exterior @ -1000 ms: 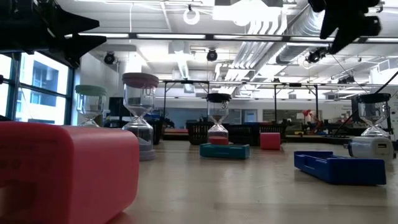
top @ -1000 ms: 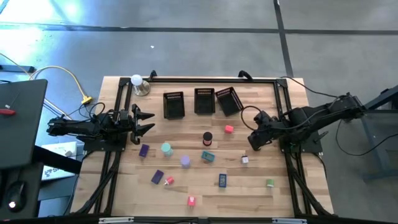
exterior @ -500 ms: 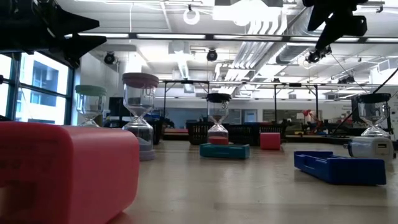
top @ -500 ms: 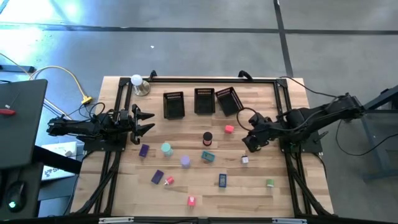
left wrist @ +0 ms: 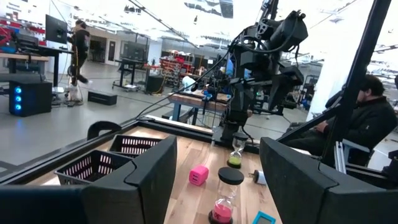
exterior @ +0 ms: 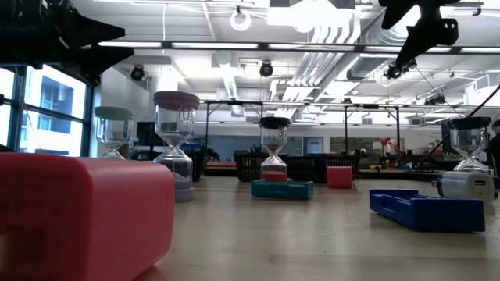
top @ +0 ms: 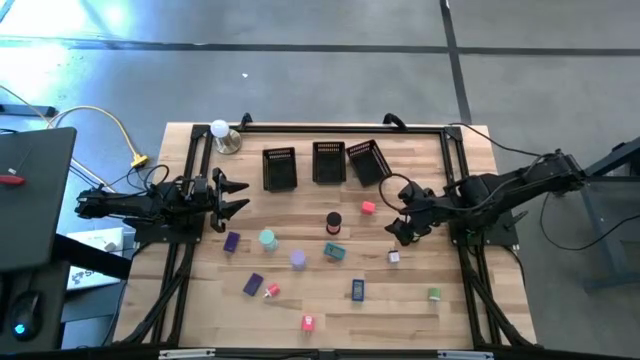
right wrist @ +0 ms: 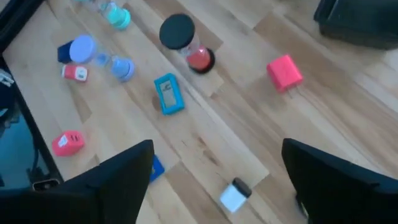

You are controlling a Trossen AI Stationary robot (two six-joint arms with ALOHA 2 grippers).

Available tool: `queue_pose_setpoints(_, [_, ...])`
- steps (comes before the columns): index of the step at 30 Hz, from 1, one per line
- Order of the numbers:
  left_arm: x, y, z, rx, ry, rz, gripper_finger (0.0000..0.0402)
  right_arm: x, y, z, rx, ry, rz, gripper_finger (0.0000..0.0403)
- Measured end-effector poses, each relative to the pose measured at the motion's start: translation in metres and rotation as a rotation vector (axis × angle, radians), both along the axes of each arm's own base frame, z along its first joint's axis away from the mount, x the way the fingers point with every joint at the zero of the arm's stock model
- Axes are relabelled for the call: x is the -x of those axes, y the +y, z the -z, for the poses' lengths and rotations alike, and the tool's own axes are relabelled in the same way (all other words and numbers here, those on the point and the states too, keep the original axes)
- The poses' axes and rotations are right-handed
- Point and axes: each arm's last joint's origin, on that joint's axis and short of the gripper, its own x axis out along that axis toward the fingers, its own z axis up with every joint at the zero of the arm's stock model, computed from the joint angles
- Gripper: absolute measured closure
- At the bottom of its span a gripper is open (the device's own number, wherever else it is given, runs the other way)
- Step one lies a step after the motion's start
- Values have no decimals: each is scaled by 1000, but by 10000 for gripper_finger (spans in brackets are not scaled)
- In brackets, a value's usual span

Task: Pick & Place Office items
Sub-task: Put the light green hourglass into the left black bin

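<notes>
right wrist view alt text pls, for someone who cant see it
Two dark fingers of the open right gripper frame a wooden table scattered with small items: a black-capped hourglass, a pink block, a teal piece and a white piece nearest the fingers.

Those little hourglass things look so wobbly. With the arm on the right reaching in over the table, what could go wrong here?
The right tool hangs open above the wood, between the pink block and the small white piece. Coming down slightly off, a finger might push either piece away instead of gripping it. The black-topped hourglass stands upright nearby and would probably tip if bumped. The teal block lies close beside it, so grabbing one may disturb the other.
</notes>
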Motion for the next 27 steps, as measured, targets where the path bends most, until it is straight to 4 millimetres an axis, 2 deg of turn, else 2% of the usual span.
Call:
queue_pose_setpoints(8, [0,0,0,0,0,0,178,20,-8,15,-22,282,195,70])
queue_pose_setpoints(27, [0,0,1,-1,6,0,178,12,-3,76,-13,551,208,82])
